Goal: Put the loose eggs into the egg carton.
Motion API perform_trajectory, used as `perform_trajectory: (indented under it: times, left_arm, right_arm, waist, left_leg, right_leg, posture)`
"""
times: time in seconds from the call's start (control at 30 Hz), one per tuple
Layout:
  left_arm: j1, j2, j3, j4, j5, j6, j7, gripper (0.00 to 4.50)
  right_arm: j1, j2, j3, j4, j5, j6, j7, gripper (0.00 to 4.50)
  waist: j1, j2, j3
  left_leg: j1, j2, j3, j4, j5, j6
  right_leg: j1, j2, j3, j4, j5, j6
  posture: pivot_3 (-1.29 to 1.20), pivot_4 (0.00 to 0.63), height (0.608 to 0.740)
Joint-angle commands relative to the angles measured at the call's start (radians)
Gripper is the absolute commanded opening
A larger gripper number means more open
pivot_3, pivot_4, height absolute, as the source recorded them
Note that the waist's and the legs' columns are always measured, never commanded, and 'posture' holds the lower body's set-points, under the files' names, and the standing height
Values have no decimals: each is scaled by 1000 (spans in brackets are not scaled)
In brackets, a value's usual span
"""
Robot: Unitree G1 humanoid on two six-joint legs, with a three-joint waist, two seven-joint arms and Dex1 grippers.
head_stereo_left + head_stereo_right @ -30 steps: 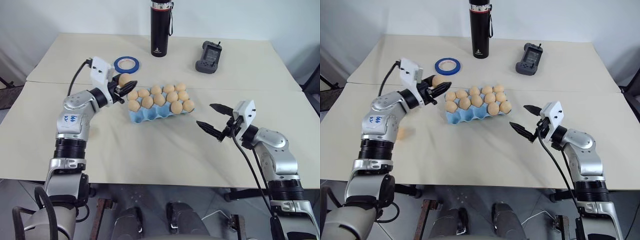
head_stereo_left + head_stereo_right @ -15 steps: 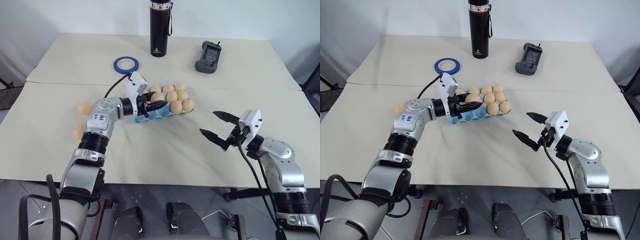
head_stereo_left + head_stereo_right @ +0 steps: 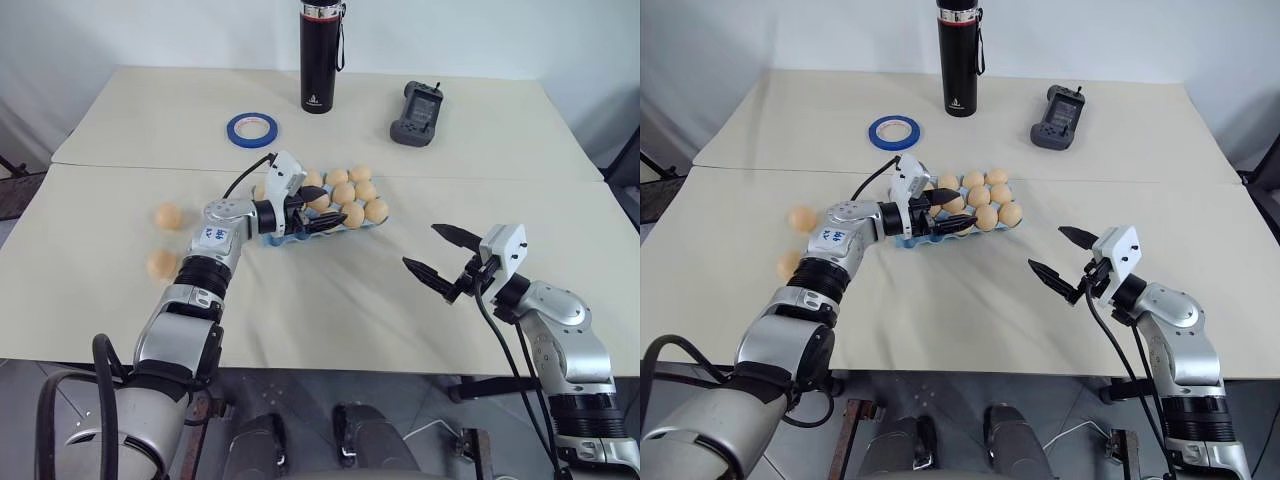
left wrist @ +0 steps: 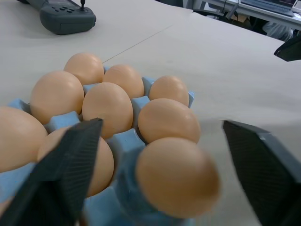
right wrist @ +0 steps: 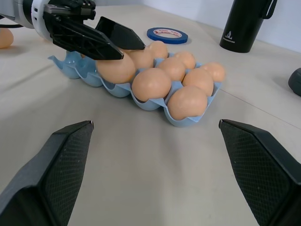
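- The egg carton (image 3: pixel 300 232), light blue, sits near the middle of the tabletop (image 3: pixel 330 300), just on the near side of the seam that crosses it, with its cups holding tan eggs.
- The left gripper (image 3: pixel 322 219) lies nearly level over the carton's front row, its fingers spread wide to either side of an egg (image 4: pixel 176 175) that sits in a front cup; neither finger presses on it.
- The left arm reaches in from the near left edge, forearm low over the tabletop, elbow bent.
- Two loose eggs (image 3: pixel 168 216) lie on the tabletop towards the left edge, well apart from the carton, the second (image 3: pixel 162 264) nearer the front edge.
- The right gripper (image 3: pixel 436 260) hangs above the right part of the tabletop, open and empty, pointing towards the carton but well clear of it.
- Towards the far edge stand a black bottle (image 3: pixel 323 55), a blue tape ring (image 3: pixel 253 127) and a dark handheld device (image 3: pixel 417 113).
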Motion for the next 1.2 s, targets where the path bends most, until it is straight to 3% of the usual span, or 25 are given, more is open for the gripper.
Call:
perform_trajectory:
  times: [0.03,0.27,0.43,0.63,0.83,0.97,1.2]
  left_arm:
    - [-38,25,32,-48,-9,3,-1,4465]
    - [70,141,149,-415,-64,1,74,4465]
    - [290,276,268,-711,-109,77,126,4465]
    - [621,343,478,-1004,-176,158,234,4465]
    - [1028,251,739,-1252,-312,156,288,4465]
    - [1245,182,803,-1298,-317,121,302,4465]
    - [1380,109,863,-1276,-363,65,341,4465]
  right_arm:
    - [-5,-16,-30,-36,7,-8,-4,4500]
    - [-16,-26,-25,-32,15,1,19,4500]
    - [-42,-26,-13,-4,27,1,64,4500]
    - [-95,-13,14,58,14,-3,102,4500]
    - [-143,9,43,108,7,-6,135,4500]
    - [-164,17,53,133,4,-10,149,4500]
    - [-194,29,65,166,-2,-15,174,4500]
  waist:
    - [-1,0,0]
    - [-5,1,1]
    - [-10,2,1]
    - [-4,2,1]
    - [-5,2,1]
    - [-5,1,1]
    - [-4,0,0]
  left_leg:
    - [0,0,0,0,0,0]
    - [0,1,0,-1,0,0]
    - [3,2,2,-1,0,-1]
    - [3,1,2,1,1,1]
    - [3,1,1,0,-1,2]
    - [3,1,0,-1,-2,3]
    - [2,1,-2,-1,-7,4]
  right_leg:
    - [0,0,0,0,0,0]
    - [0,0,0,1,0,0]
    - [0,1,2,2,0,0]
    - [2,-1,2,2,1,1]
    - [2,-2,2,0,1,1]
    - [2,-1,1,-1,1,0]
    - [4,-3,-1,-5,2,-4]
  posture:
    - [0,150,740]
    - [0,150,740]
    - [0,150,740]
    - [0,150,740]
    - [0,150,740]
    - [0,150,740]
    - [0,150,740]
